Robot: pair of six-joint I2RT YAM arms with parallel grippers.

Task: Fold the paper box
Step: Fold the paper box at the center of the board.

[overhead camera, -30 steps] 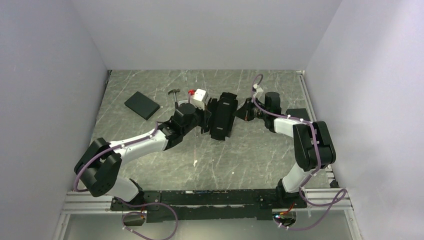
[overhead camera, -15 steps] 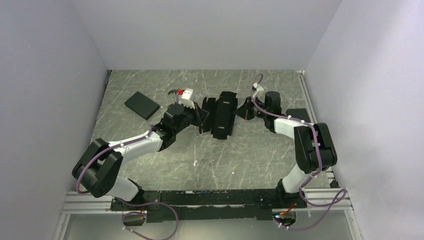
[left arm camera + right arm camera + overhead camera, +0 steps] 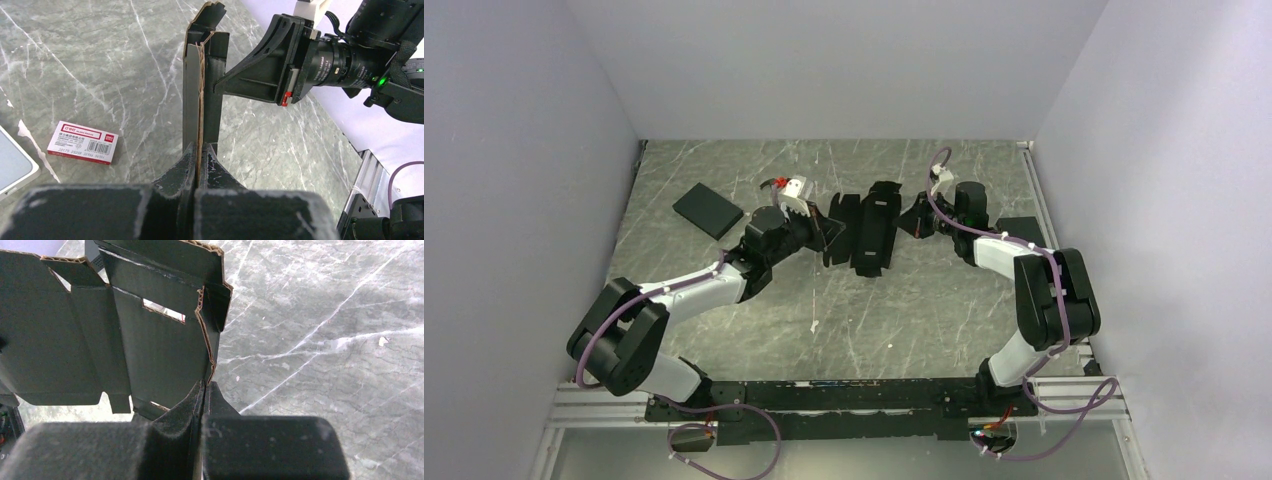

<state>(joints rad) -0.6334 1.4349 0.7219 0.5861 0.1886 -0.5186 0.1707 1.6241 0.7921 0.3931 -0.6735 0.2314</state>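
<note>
Paper box (image 3: 869, 232) is mid-tabletop (image 3: 904, 320) between the two arms, part-folded. Left jaws are pinched shut on its left flap edge, right jaws pinched shut on the right flap edge. Hold both pinches firm and turn the flaps up along their creases together, no yanking. Left wrist view shows a small red-and-white carton (image 3: 83, 142) lying nearby. The right wrist view shows the slots and tabs.

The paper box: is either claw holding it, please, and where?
Both claws hold the paper box: left claw on its left flap's edge, right claw on its right flap's edge.
</note>
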